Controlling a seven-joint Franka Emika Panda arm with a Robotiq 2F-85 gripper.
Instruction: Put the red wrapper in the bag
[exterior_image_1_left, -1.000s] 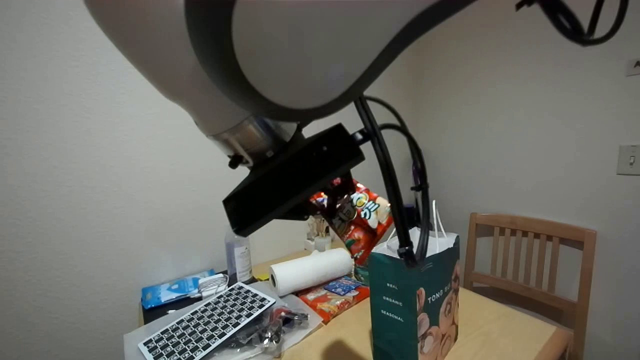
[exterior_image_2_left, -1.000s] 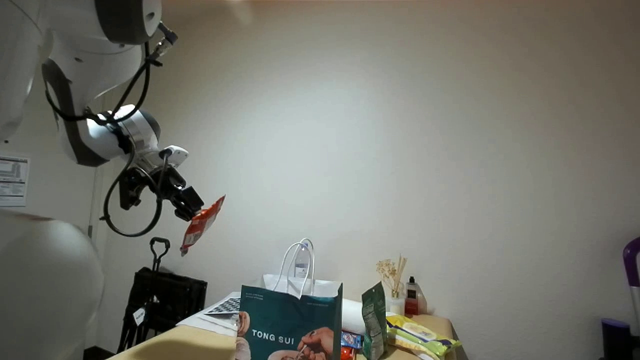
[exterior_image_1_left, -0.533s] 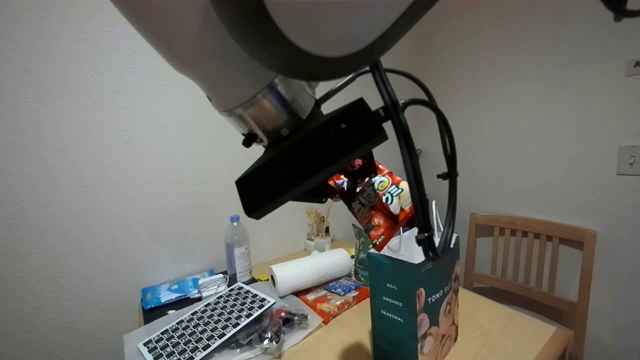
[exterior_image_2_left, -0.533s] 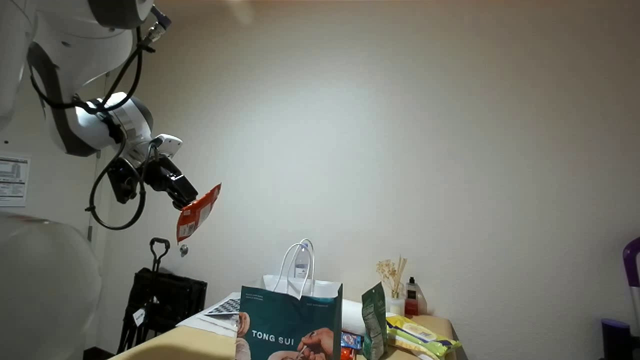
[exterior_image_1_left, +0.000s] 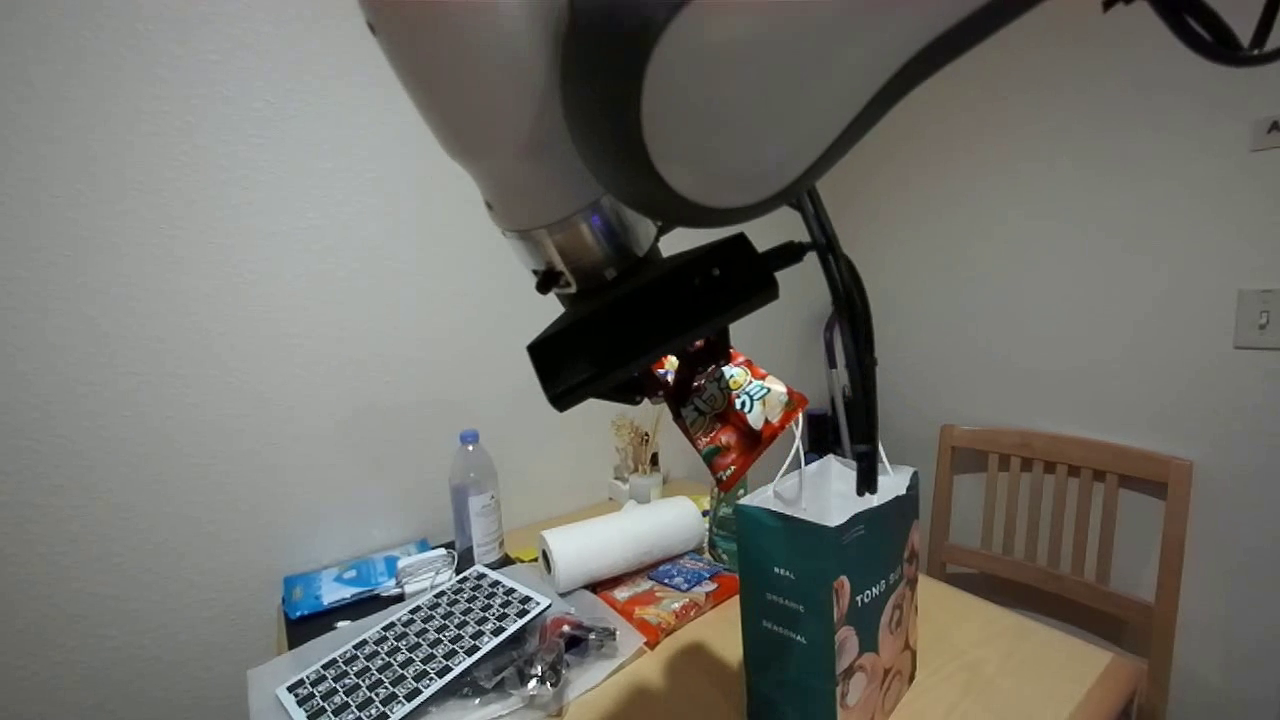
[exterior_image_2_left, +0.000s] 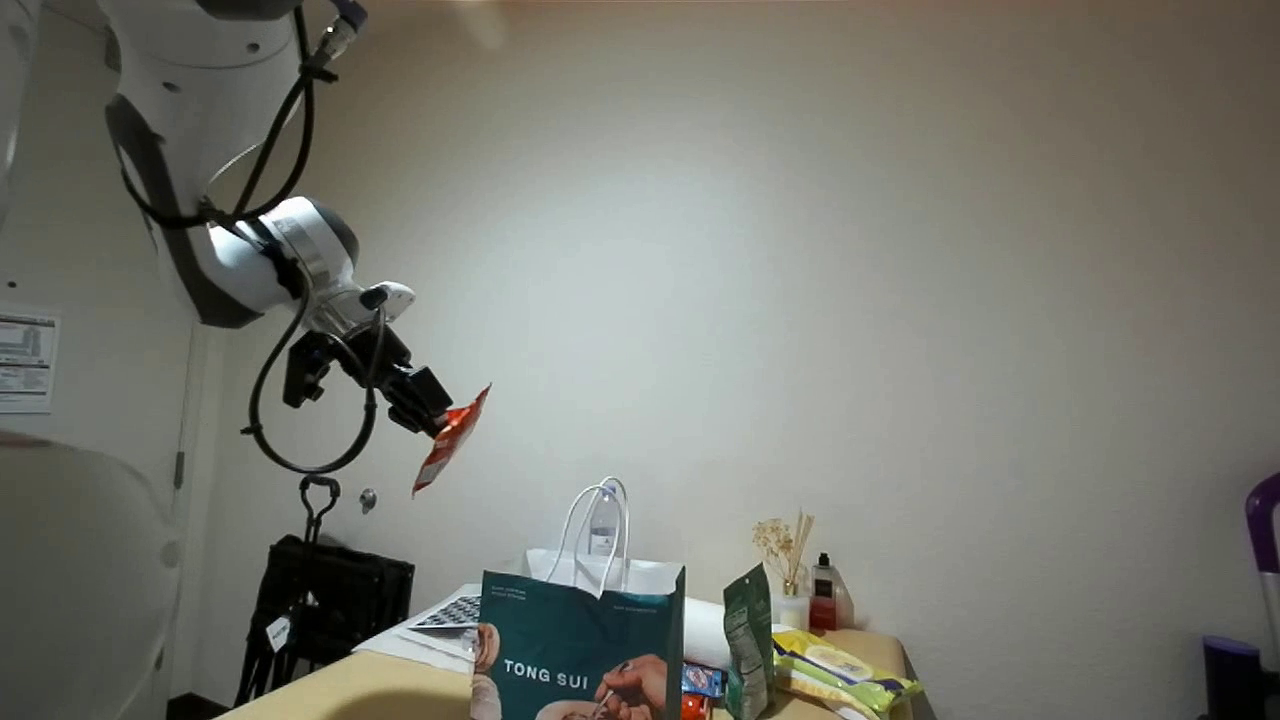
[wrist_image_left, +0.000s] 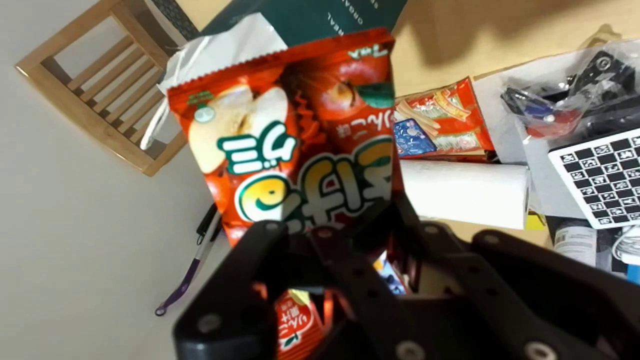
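The red wrapper, a shiny red packet with white and dark lettering, hangs tilted from my gripper in an exterior view, in an exterior view and in the wrist view. My gripper is shut on one edge of it; the gripper also shows in both exterior views. The teal-green bag stands upright on the table, its white-lined top open and loop handles up; it also shows in an exterior view and the wrist view. The wrapper is above and to one side of the bag, apart from it.
A flat orange-red packet, a paper towel roll, a checkered board and a bottle lie or stand beside the bag. A green pouch stands close to it. A wooden chair is behind the table.
The arm and held wrapper first rose, then shifted sideways; in an exterior view they have moved right, closer to the bag. The gripper stays shut on the wrapper. The bag has not moved.
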